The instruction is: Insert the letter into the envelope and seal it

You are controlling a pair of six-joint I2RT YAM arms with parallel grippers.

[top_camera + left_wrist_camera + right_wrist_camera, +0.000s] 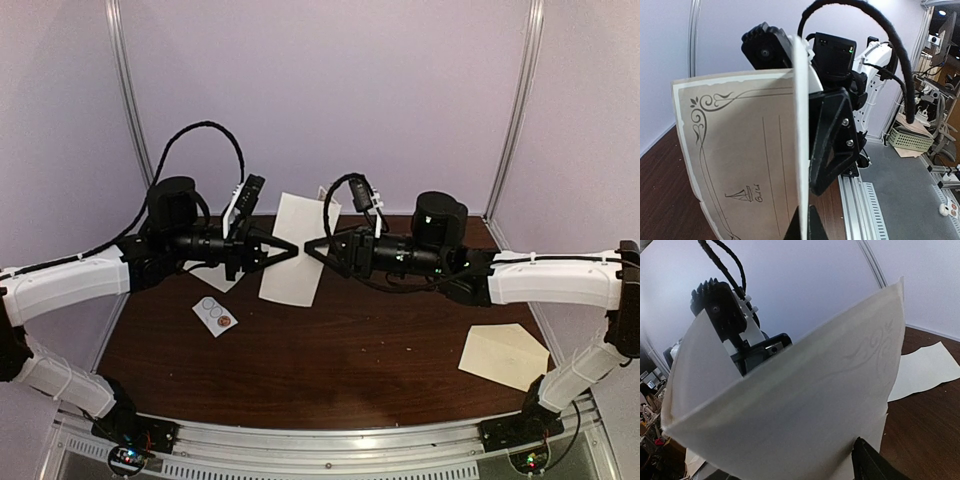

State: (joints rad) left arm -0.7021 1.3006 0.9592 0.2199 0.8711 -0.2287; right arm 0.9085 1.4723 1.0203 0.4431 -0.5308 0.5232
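The letter [297, 248], a cream sheet with a printed ornamental border [740, 160], hangs upright in mid-air between the two arms above the table's middle. My left gripper [292, 250] is shut on it, its fingertips [815, 226] pinching the sheet's edge. My right gripper [310, 248] meets the same sheet from the other side. The paper [790, 415] drapes across its jaws, so only one finger [871, 466] shows. From the left wrist, one right finger [832, 145] stands against the sheet. The envelope [505, 355] lies flat at the table's right edge.
A small white card with round stickers [215, 315] lies left of centre on the dark wooden table [330, 350]. Another pale sheet [222, 278] lies beneath the left arm. Aluminium rail [330, 440] along the near edge.
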